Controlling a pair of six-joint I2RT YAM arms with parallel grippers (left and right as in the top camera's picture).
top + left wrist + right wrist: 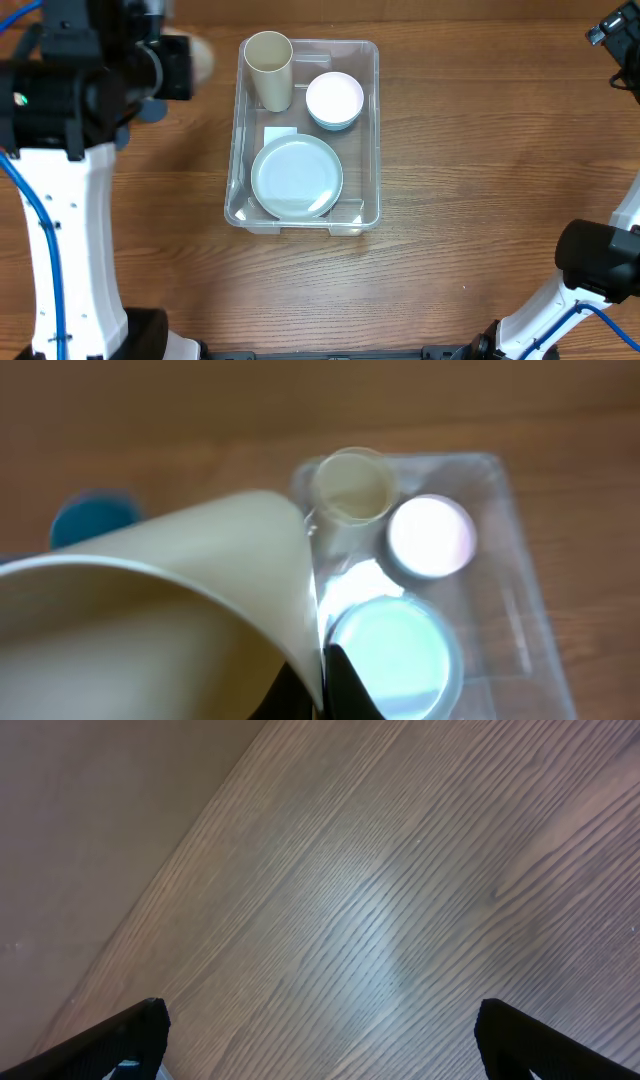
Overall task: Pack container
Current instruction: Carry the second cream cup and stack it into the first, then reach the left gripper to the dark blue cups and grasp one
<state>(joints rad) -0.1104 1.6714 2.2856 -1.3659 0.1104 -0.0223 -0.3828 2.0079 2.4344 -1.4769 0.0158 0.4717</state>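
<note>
Left arm: smooth white shell with rounded edges, joined to a black, blocky housing. The housing carries a small green light. A left blue cable runs alongside the white shell.

Right arm: black rounded joint on a white link, with a right blue cable alongside.

Right pincer: two matte black fingers, blunt-ended. No markings legible.
</note>
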